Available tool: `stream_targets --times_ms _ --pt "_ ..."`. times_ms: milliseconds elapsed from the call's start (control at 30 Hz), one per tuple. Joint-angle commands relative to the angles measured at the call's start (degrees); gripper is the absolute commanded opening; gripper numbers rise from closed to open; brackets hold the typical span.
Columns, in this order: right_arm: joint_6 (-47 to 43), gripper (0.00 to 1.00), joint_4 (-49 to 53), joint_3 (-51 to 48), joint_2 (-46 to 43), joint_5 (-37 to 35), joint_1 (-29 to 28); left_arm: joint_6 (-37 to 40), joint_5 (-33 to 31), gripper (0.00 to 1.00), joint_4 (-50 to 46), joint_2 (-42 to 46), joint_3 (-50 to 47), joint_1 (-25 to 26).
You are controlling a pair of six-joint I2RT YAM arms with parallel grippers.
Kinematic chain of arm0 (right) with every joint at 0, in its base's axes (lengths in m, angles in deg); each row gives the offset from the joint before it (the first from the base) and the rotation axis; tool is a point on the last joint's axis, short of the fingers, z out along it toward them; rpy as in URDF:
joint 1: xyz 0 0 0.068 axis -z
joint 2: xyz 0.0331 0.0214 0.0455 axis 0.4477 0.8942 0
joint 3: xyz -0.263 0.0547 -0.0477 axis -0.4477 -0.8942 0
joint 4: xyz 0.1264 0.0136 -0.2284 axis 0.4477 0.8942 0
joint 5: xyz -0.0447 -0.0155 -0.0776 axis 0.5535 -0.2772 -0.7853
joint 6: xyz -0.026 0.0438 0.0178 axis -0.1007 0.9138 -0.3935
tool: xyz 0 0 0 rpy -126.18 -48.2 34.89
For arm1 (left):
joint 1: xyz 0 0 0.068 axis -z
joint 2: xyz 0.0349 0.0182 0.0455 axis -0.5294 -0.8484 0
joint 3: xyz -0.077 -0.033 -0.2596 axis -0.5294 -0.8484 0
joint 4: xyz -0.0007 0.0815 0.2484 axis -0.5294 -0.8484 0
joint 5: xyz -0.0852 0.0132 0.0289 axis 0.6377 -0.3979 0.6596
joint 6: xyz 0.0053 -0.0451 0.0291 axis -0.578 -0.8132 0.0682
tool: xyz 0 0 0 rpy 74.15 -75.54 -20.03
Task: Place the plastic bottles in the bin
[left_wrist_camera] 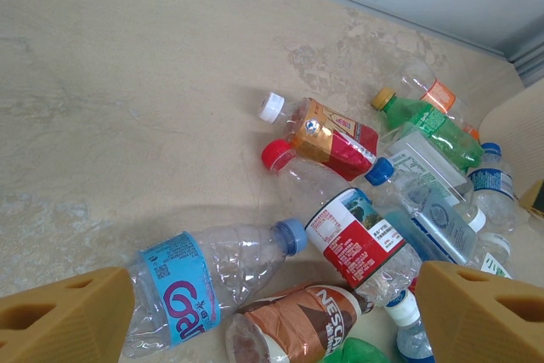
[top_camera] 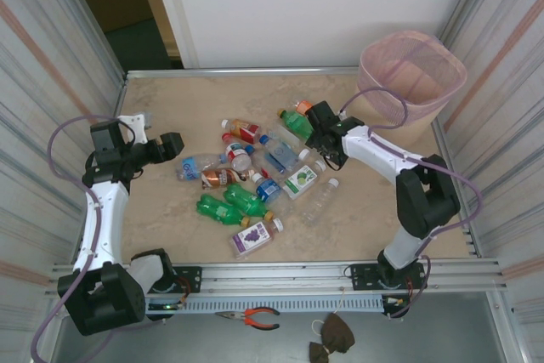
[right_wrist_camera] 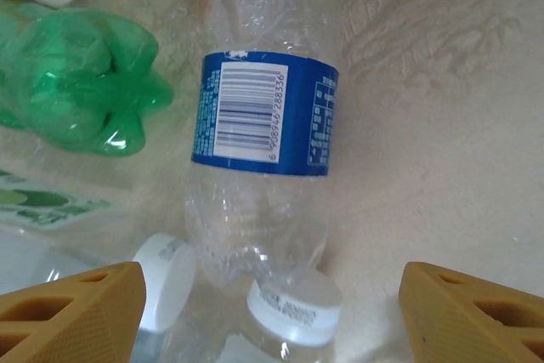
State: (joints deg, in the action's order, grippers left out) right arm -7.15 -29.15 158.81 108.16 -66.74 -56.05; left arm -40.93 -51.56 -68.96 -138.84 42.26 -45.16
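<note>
The plastic bottles (top_camera: pixel 255 178) lie in a loose heap mid-table, green, clear, red- and purple-labelled. The pink bin (top_camera: pixel 412 74) stands upright at the far right corner. My left gripper (top_camera: pixel 176 144) hovers open at the heap's left edge. In the left wrist view the gripper (left_wrist_camera: pixel 276 316) has a light-blue-labelled clear bottle (left_wrist_camera: pixel 183 286) and a brown coffee bottle (left_wrist_camera: pixel 297 320) lying between its fingers, apart from the pads. My right gripper (top_camera: pixel 325 138) is open over the heap's far right side. Below that gripper (right_wrist_camera: pixel 272 316) lies a clear bottle with a dark blue label (right_wrist_camera: pixel 263 116).
Metal walls close in the table left and right, and a rail (top_camera: pixel 272 274) runs along the near edge. Bare tabletop (top_camera: pixel 170 104) stretches behind and left of the heap. A crushed green bottle (right_wrist_camera: pixel 76 82) and white caps (right_wrist_camera: pixel 293 303) crowd the right fingers.
</note>
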Motion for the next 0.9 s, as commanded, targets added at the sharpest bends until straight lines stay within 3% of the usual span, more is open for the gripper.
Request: stream_targets --times_ms 0,467,867 --pt "1.40 0.77 -4.10 -1.05 2.78 1.66 0.84 0.29 0.61 0.86 -0.07 0.41 -0.75 -0.50" --pt "1.28 0.76 -8.68 -1.43 11.27 3.74 2.53 0.43 0.34 0.86 -0.33 0.00 -0.59 -0.44" --pt "0.99 0.65 -8.36 -1.72 11.81 2.43 2.85 0.48 -0.01 0.86 -0.59 0.77 -0.71 -0.48"
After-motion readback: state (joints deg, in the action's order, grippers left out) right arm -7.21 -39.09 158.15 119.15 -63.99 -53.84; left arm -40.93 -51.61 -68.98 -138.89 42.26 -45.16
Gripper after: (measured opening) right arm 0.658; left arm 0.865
